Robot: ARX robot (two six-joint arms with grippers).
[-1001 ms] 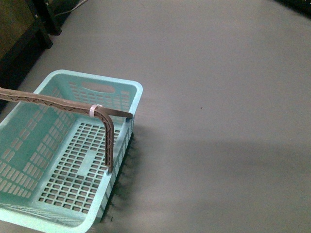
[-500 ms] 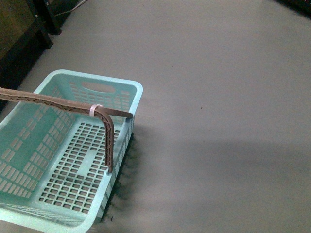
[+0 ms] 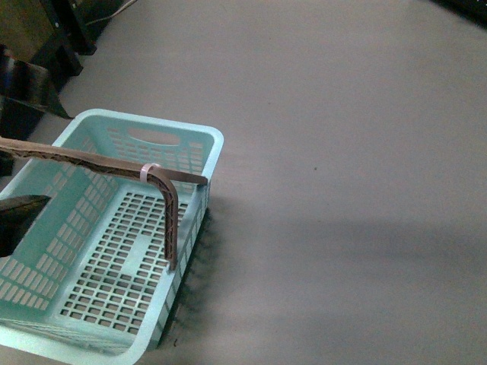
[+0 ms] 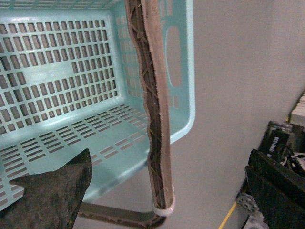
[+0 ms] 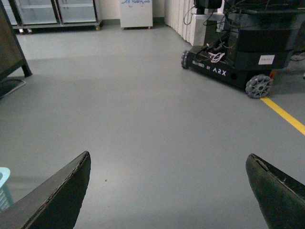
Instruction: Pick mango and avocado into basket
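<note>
The black wheeled base (image 5: 248, 47) carries white lettering "BY ARX"

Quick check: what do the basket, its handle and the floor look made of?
Basket: moulded plastic, smooth turquoise, slight sheen, slotted walls. Handle: likely plastic too, brownish, matte, with a criss-cross ribbed underside. Floor: smooth grey, probably coated concrete or vinyl; cannot tell which.

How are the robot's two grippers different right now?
The left gripper hangs at the turquoise basket, with the basket's brown handle showing between the fingers; the right gripper has only bare grey floor ahead. The left gripper shows at the front view's left edge; the right gripper does not show there. Both are open, dark-fingered and hold nothing.
</note>
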